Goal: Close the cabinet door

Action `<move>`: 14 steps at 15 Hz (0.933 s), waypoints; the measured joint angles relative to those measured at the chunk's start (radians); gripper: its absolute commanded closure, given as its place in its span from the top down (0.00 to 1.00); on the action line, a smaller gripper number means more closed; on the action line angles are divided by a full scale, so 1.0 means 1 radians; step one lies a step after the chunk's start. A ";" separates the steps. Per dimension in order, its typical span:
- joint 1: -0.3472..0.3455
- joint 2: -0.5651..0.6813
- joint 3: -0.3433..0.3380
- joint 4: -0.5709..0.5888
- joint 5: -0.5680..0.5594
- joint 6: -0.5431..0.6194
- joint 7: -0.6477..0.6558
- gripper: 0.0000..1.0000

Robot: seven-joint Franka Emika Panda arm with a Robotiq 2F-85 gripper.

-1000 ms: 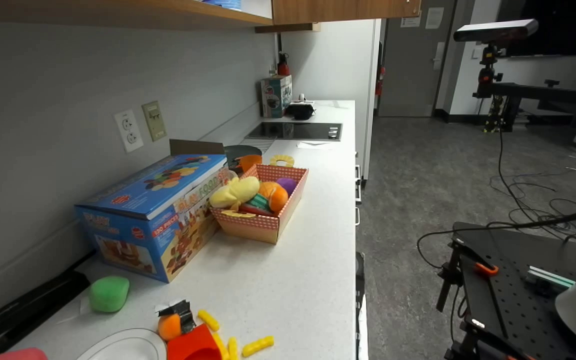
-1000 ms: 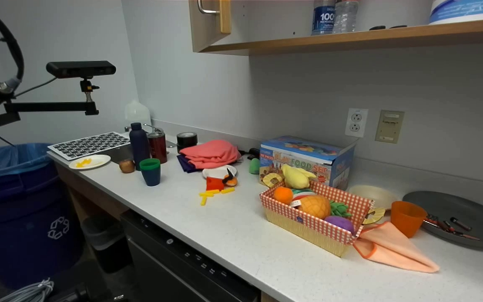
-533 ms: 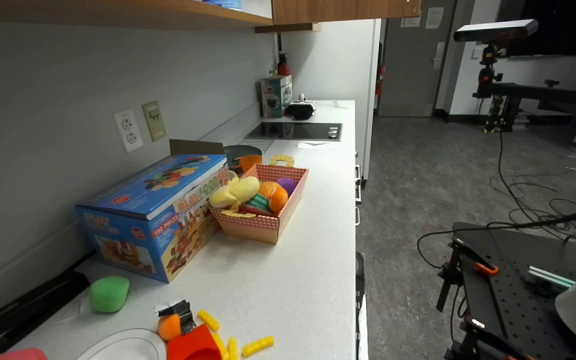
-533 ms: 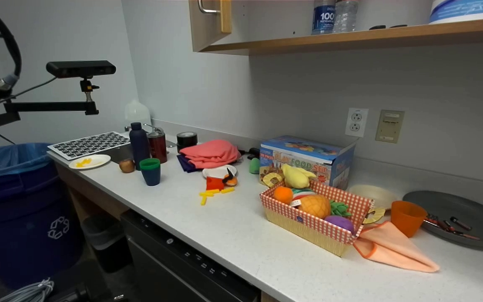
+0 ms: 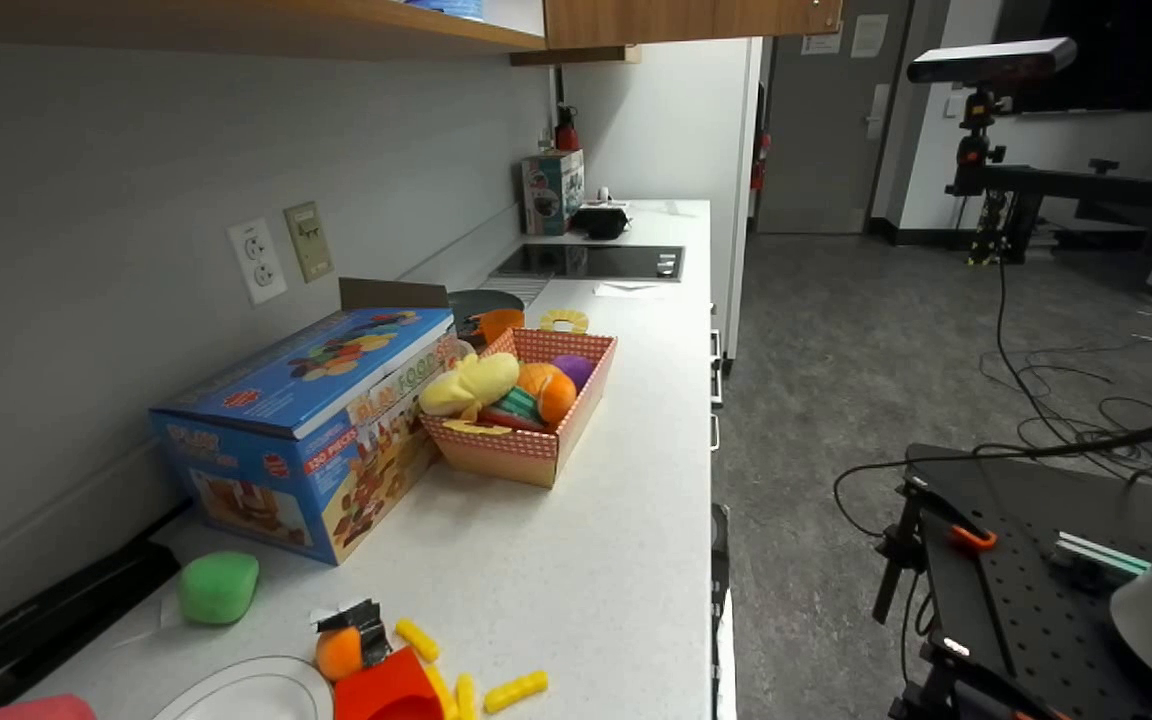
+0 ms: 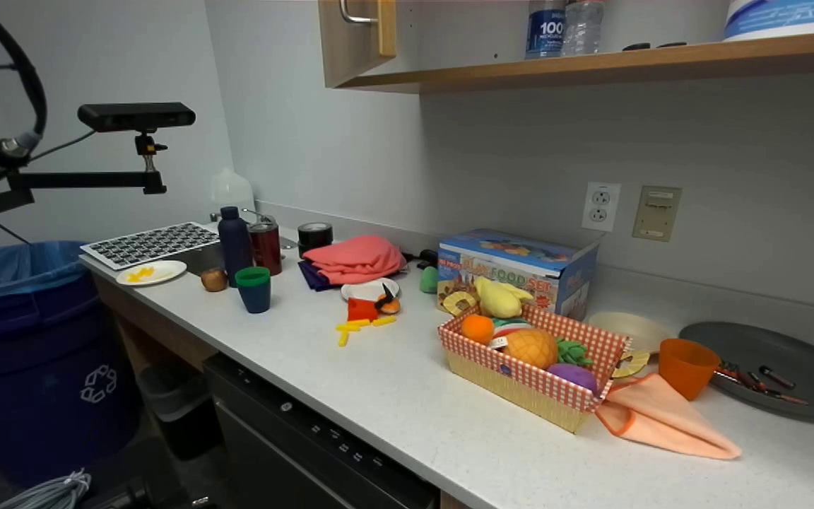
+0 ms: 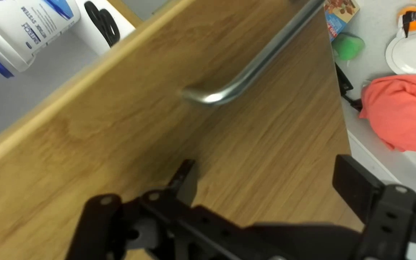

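In an exterior view, the cabinet door (image 6: 350, 53) stands open at the left end of the cabinet (image 6: 591, 67), its inside shelf plainly in sight. A labelled bottle (image 6: 545, 32) sits just beside a clear bottle (image 6: 582, 30) in there, with a white tub (image 6: 792, 20) further right. The wrist view looks closely onto the door's wooden face and its metal handle (image 7: 255, 63). The gripper (image 7: 270, 180) is spread wide in front of that face, with the handle above it in the view. One finger is close to the wood — I cannot tell whether it touches. The other overlaps the door's edge.

Below, on the desk (image 6: 357, 382), a checked basket (image 6: 513, 392) of play fruit stands in front of a blue box (image 6: 478, 261) — a peach napkin (image 6: 668, 420) lies at the basket's right end, near an orange cup (image 6: 686, 367).
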 measured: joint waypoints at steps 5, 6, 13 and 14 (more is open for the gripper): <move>-0.061 0.157 -0.082 0.058 -0.014 0.117 -0.008 1.00; -0.066 0.195 -0.093 0.081 -0.014 0.138 -0.009 1.00; -0.068 0.331 -0.089 0.235 -0.008 0.179 -0.009 1.00; -0.068 0.329 -0.083 0.251 -0.008 0.178 -0.009 1.00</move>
